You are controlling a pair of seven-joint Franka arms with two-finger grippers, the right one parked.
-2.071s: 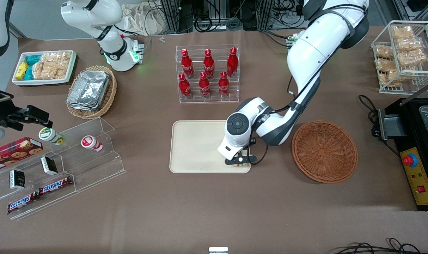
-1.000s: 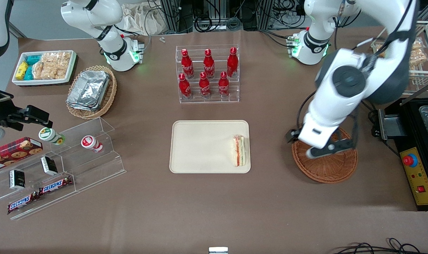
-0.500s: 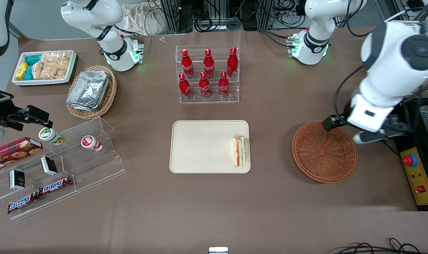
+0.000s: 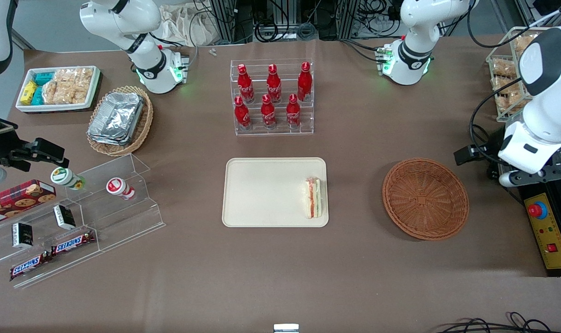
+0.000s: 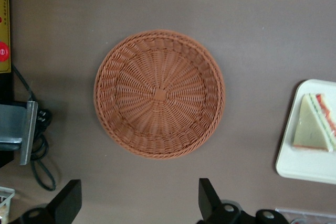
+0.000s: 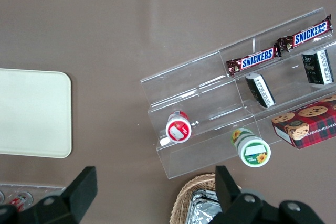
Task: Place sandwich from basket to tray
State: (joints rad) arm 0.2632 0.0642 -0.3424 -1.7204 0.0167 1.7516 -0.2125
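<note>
The sandwich (image 4: 314, 198), a white bread wedge with red and green filling, lies on the cream tray (image 4: 262, 192), at the tray's edge nearest the basket. The reddish-brown wicker basket (image 4: 425, 199) is empty. My left gripper (image 4: 534, 178) hangs high above the table at the working arm's end, past the basket and over the bare table beside the black control box, open and empty. In the left wrist view its fingers (image 5: 210, 200) stand wide apart around the gripper's middle (image 5: 137, 205), with the basket (image 5: 159, 94), the sandwich (image 5: 312, 124) and a tray corner (image 5: 304, 169) below.
A rack of red bottles (image 4: 272, 97) stands farther from the camera than the tray. A control box with a red button (image 4: 546, 231) and a wire snack rack (image 4: 525, 69) are beside the gripper. An acrylic shelf (image 4: 77, 217), foil basket (image 4: 118, 120) and snack bin (image 4: 58, 88) lie toward the parked arm's end.
The gripper let go of the sandwich on the tray, rose, and swung over the basket toward the working arm's end of the table. The sandwich stays on the tray.
</note>
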